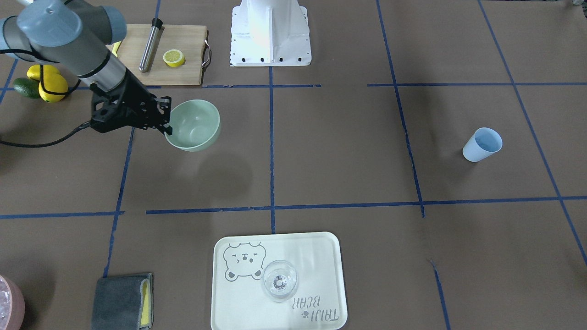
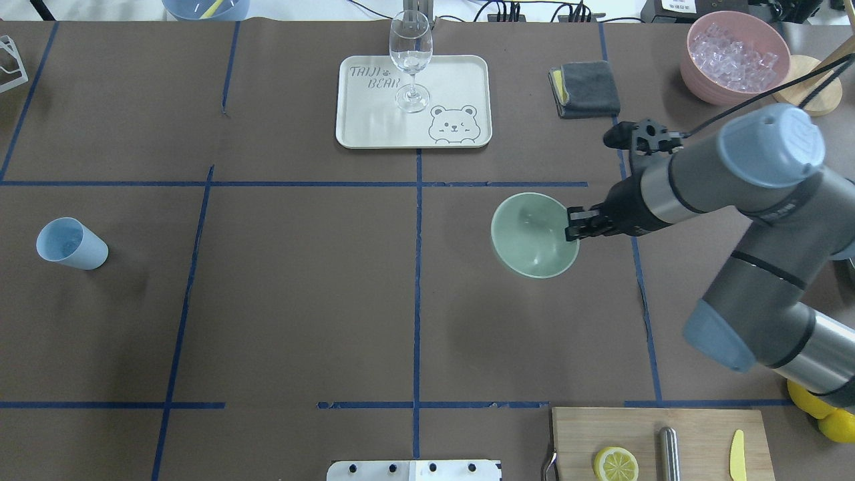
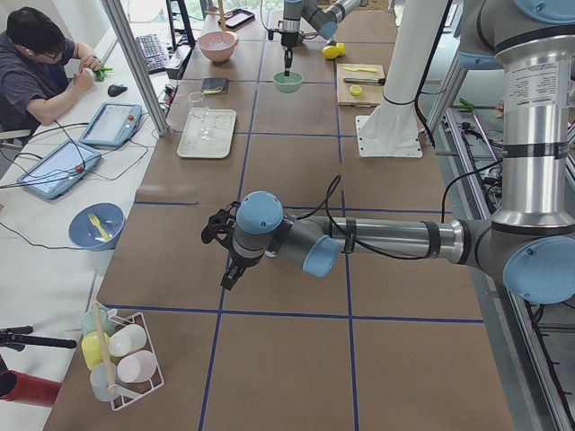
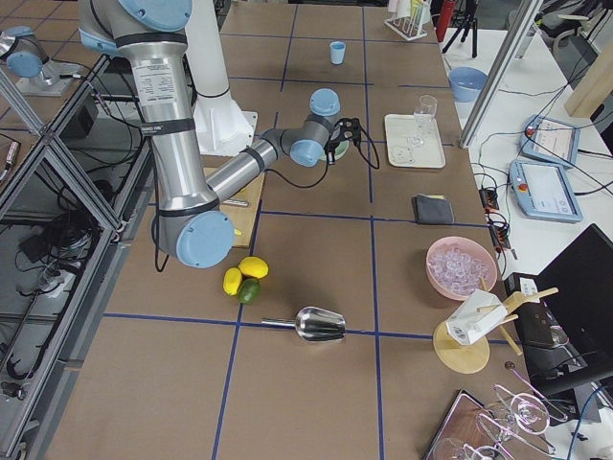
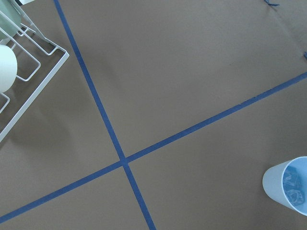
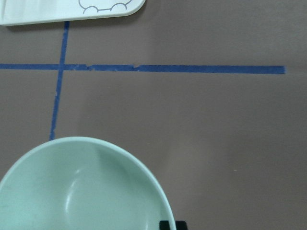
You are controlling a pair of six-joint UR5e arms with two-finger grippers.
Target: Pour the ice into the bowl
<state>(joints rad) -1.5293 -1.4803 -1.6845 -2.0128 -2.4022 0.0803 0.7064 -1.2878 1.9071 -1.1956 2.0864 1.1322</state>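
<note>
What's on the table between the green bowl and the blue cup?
Nothing: overhead view shows only bare brown table and blue tape lines between bowl and cup.

Colours around the bowl [image 2: 531,237]
We see it mint-green above a brown table [image 2: 300,300] with blue tape lines [image 2: 417,300]; beyond it, a cream tray [image 2: 461,80], grey bear [image 2: 452,123].

I can't tell if L gripper [image 3: 228,277] is open, side cam only. Wrist cams cut cup [image 5: 288,187] and bowl [image 6: 81,191] at frame edge.
</note>
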